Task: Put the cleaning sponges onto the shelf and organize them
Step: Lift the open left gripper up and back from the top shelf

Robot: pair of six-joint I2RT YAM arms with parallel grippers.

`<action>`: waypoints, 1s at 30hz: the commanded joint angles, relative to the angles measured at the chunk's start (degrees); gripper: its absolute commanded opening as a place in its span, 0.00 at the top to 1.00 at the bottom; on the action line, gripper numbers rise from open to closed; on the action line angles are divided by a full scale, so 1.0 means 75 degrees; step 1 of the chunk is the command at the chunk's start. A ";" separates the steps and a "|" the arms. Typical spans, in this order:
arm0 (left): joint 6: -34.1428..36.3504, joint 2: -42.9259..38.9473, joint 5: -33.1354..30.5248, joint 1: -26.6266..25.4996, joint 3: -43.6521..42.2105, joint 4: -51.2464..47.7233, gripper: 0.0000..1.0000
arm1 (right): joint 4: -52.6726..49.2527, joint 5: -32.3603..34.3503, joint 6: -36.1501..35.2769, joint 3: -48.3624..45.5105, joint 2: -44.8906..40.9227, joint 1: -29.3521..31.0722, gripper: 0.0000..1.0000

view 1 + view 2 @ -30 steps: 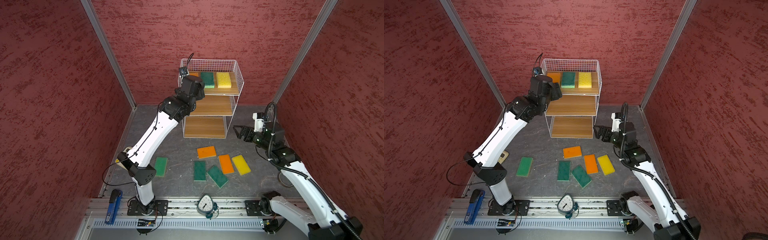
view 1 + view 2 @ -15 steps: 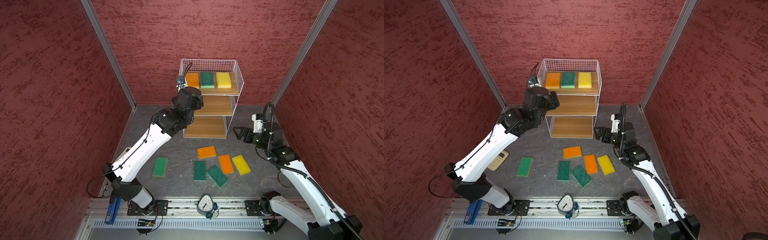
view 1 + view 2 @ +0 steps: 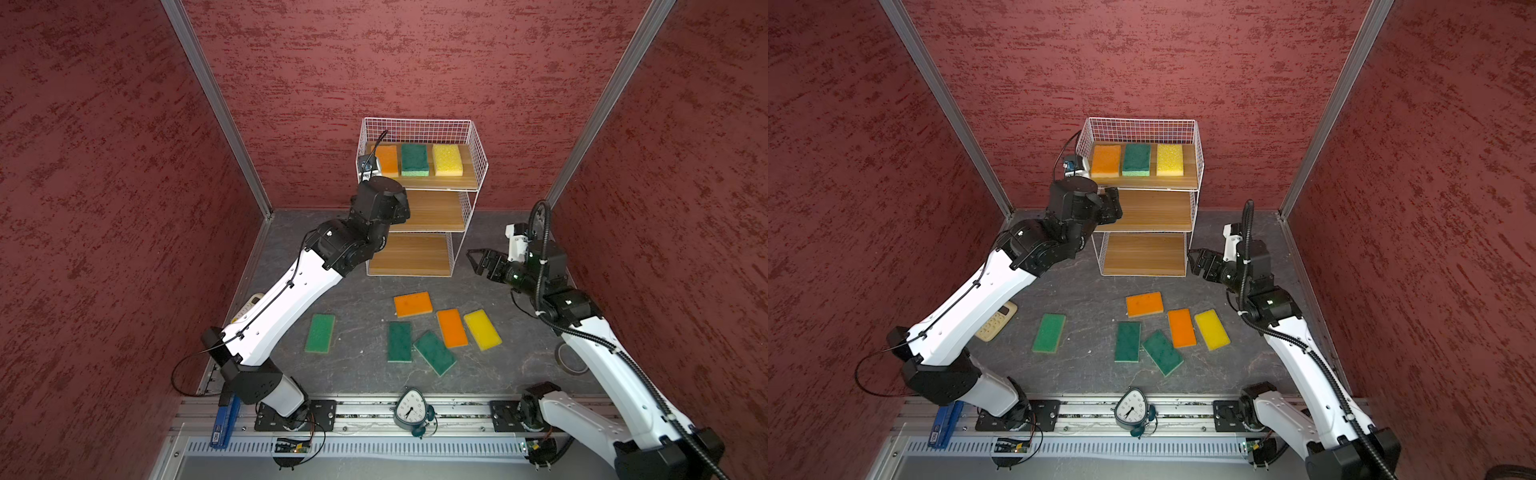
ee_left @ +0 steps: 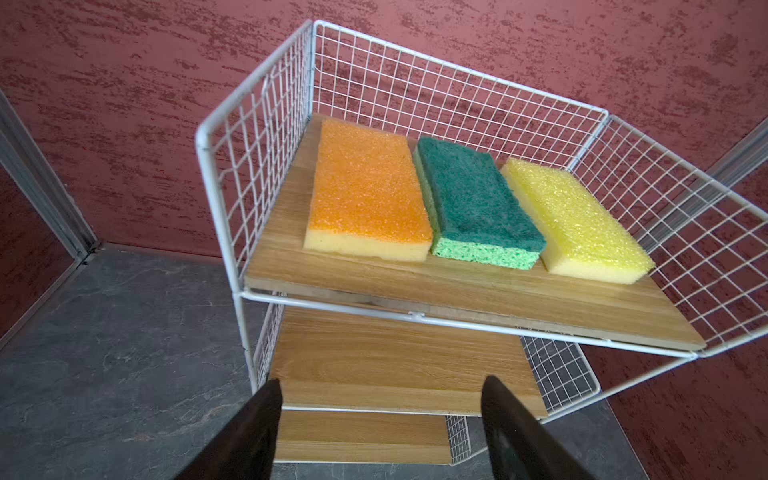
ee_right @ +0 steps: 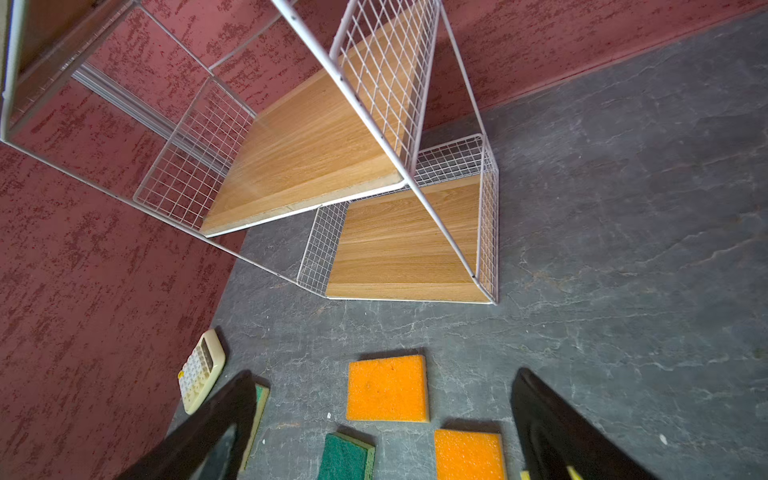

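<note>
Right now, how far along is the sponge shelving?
Done: orange sponge, green sponge and yellow sponge on the shelf's top board. In hand: nothing; left claw and right claw open, empty. Left: six floor sponges; middle board and bottom board bare.

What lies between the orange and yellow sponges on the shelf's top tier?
A dark green sponge, lying flat; clearest in the left wrist view.
</note>
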 commanded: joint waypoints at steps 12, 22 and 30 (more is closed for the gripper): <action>0.0634 0.0405 0.0384 0.0181 0.0787 -0.0249 0.45 | 0.0156 0.0260 -0.0040 0.0342 0.0416 0.0057 0.03; 0.0419 0.0927 0.1407 0.0849 0.1453 -0.0413 0.55 | 0.0332 0.0212 -0.0128 0.0292 0.0341 0.0061 0.03; 0.0546 0.1071 0.1486 0.0933 0.1688 -0.0094 0.56 | 0.0203 0.0190 -0.0315 0.0516 0.0390 0.0055 0.03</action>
